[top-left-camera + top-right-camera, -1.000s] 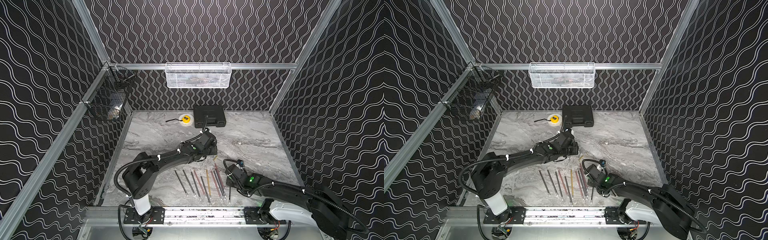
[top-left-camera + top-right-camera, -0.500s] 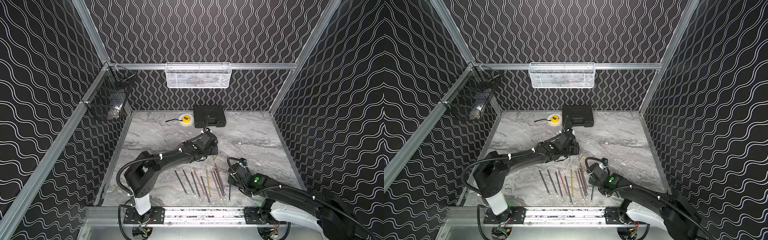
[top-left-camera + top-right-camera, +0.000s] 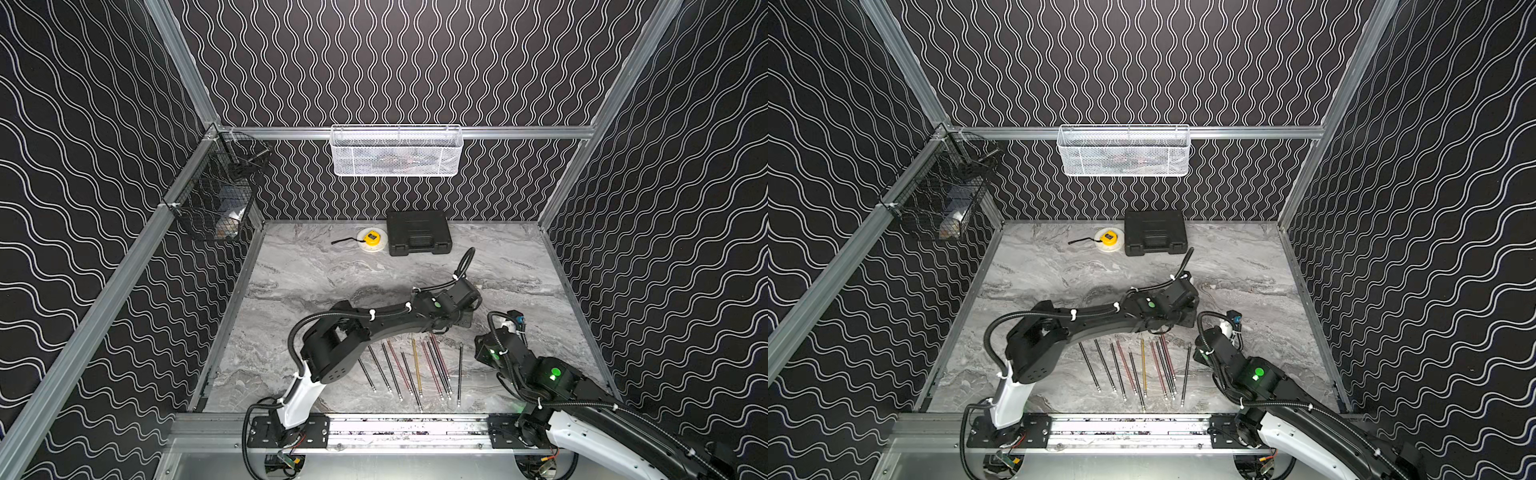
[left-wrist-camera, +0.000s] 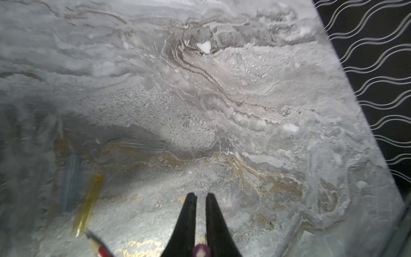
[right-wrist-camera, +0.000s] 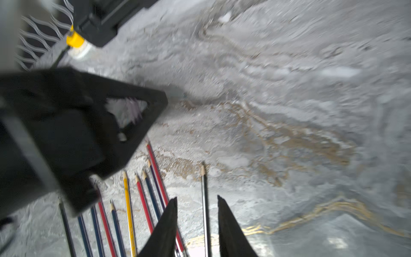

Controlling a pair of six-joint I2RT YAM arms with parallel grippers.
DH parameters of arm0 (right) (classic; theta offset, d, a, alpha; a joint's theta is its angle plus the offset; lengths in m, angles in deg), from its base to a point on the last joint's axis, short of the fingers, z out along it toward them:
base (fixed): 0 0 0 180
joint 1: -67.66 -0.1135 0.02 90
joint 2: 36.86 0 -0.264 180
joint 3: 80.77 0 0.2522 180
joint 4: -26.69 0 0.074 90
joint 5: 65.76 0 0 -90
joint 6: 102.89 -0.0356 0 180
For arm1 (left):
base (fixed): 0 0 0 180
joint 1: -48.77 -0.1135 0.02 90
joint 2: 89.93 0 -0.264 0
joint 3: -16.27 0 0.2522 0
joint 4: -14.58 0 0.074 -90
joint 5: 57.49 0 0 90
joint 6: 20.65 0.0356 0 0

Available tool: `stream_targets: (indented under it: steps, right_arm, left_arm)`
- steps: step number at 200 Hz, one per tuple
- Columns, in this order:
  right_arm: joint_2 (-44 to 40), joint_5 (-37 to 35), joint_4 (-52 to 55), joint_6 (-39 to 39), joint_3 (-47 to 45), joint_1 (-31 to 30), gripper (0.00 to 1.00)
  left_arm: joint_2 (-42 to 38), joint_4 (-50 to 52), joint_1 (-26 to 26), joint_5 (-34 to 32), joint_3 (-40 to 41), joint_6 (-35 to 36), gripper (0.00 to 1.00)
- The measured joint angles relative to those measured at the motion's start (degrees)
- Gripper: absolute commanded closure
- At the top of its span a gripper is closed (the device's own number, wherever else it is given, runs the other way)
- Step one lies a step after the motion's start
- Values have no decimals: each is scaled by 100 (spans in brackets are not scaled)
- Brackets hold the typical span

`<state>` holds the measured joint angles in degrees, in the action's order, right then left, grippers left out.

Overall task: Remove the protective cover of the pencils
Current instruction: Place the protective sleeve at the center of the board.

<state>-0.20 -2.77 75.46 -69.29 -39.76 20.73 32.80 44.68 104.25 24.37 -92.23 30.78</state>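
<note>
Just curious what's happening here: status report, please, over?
Left gripper shut. Right gripper open, straddling the lone black pencil. Pencils: visible tips bare; bluish cover and yellow cover lie loose. Left arm overhangs the row.

Table [image 3: 316, 266]: marble-look slab, smooth with a faint sheen.
Pencils [image 5: 127, 200]: glossy paint, bare wood at the sharpened tips.
Covers [image 4: 87, 200]: translucent tinted plastic.
Case [image 3: 419, 232]: matt black plastic.
Basket [image 3: 397, 158]: white wire mesh.
Frame [image 3: 519, 132]: brushed metal — dull silver.

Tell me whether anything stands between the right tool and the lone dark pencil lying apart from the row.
Nothing visible does. That pencil lies on the table, showing in the gap between the open fingers of the right tool. The left tool is off to one side, over the other pencils' tips.
</note>
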Motion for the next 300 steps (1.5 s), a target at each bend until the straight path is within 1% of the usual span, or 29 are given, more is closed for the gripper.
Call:
stream_targets:
  steps: [23,62,103,126,138,156,208,247,300]
  right_arm:
    - [-356,-175,247,-87,-11,87,69]
    - [-669,-308,466,-208,-66,133,69]
    - [-787,-332,492,-271,-153,146,68]
    - [-752,-332,496,-271,-157,157,68]
    - [-745,-330,494,-271,-157,157,68]
    - [-763,-330,494,-271,-162,157,66]
    - [-750,-326,494,-264,-175,157,65]
    - [-708,-326,494,-247,-173,157,65]
    - [-761,-321,494,-245,-170,157,65]
  left_arm:
    - [382,216,24,11,-358,83,98]
    - [890,511,37,223,-831,116,96]
    - [1119,490,37,385,-920,210,93]
    - [1373,382,35,387,-1207,245,93]
    - [1478,326,28,391,-1357,245,89]
    - [1502,254,17,391,-1368,247,83]
    - [1683,160,-61,249,-1598,267,77]
    - [1650,-37,-98,125,-1460,267,79]
    - [1582,7,-118,50,-1375,278,79]
